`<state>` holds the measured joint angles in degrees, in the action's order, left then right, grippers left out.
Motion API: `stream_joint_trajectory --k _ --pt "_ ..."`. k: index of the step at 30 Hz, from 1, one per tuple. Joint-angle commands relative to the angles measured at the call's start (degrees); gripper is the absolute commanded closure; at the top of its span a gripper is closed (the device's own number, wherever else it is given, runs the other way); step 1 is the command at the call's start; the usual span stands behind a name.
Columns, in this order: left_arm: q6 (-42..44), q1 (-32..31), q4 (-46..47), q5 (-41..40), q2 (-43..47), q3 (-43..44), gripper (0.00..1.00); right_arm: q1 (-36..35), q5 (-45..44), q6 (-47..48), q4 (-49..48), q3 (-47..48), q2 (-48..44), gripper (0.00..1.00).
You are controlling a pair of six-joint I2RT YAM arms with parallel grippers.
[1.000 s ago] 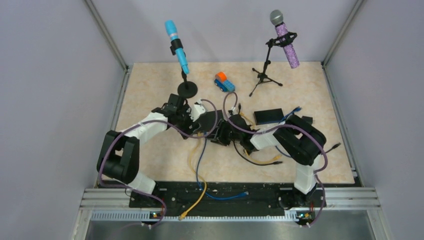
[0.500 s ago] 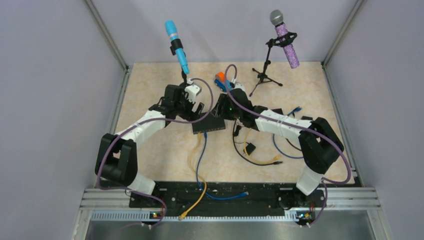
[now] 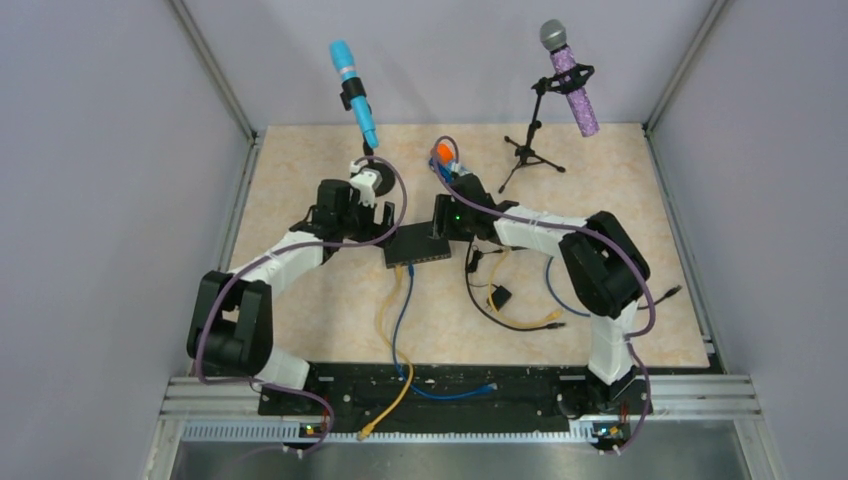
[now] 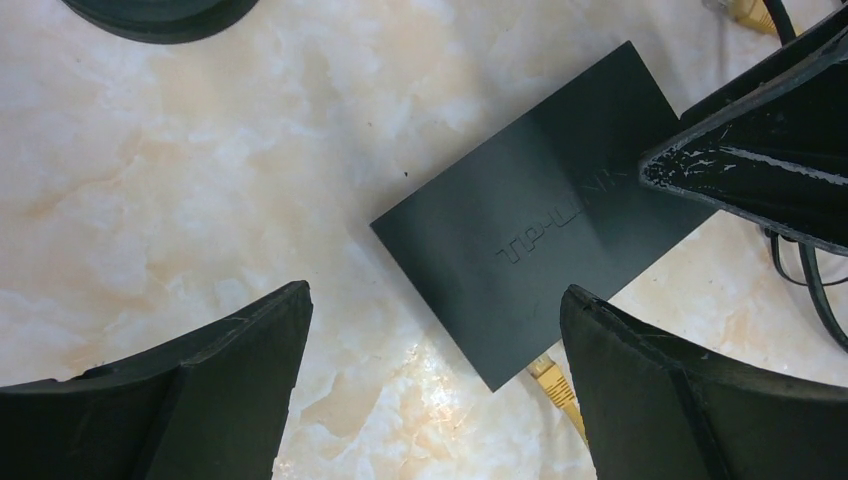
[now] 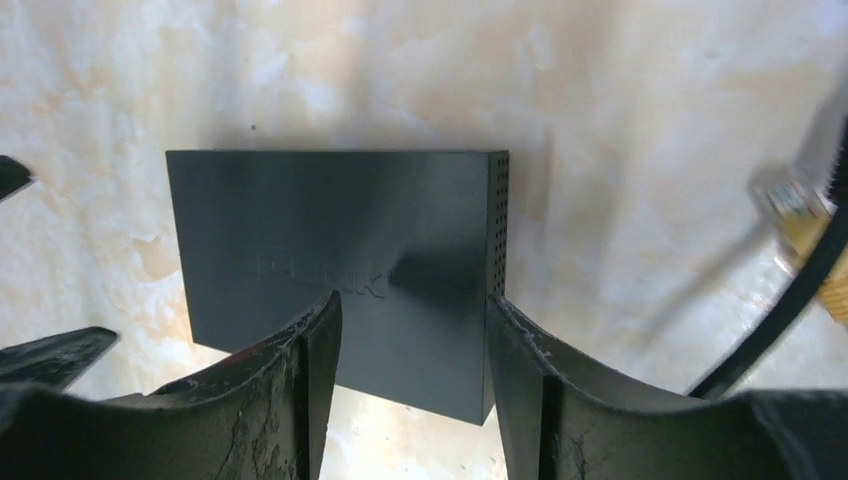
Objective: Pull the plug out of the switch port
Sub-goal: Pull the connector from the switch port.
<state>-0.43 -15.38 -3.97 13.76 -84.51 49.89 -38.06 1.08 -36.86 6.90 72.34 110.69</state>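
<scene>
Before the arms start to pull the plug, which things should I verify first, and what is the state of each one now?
1. The left gripper is open: ok.
2. The right gripper is open and holds nothing: ok.
3. The yellow plug sits in the switch: ok.
4. The left gripper is centred on the yellow plug: not ok, the plug lies off to one side, by one finger.
5. The right gripper presses the switch down: cannot tell.

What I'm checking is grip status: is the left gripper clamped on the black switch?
No, the left gripper stands wide open over the switch, its fingers spread well apart.
</scene>
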Motion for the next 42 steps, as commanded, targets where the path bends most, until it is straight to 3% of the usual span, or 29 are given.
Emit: stream_joint_trajectory --k 1,10,20,24,27,29,37,42 --pt "-3.0 0.3 2.0 4.1 -3.4 1.9 0.01 0.2 6.0 2.9 -0.6 5.4 3.0 0.46" --pt "-9.0 0.3 -2.6 7.8 -8.9 2.8 0.08 -1.1 10.1 4.4 0.2 5.8 5.6 0.46" --pt "-12.9 -1.5 -2.5 11.9 -3.4 -4.4 0.12 -4.2 10.4 4.1 -1.1 2.4 3.7 0.46" --pt "-15.1 -3.0 -2.7 10.1 0.3 -7.8 0.13 -4.3 8.7 3.2 -1.7 0.0 2.0 0.46" --pt "-14.7 -2.7 -5.3 4.4 2.8 -7.8 0.09 -4.0 6.7 3.3 0.2 -0.2 -0.4 0.45" --pt "-12.5 -2.5 -7.2 2.5 3.7 -5.6 0.02 -3.2 6.7 3.5 0.9 -0.3 -2.5 0.45" --pt "5.1 -2.5 -20.9 -3.0 0.0 11.5 0.01 0.1 8.1 0.8 0.2 -5.3 -13.3 0.43" --pt "5.8 -2.6 -29.6 -5.8 -7.8 20.4 0.01 -0.7 14.3 -7.2 -10.6 -14.2 -16.5 0.43"
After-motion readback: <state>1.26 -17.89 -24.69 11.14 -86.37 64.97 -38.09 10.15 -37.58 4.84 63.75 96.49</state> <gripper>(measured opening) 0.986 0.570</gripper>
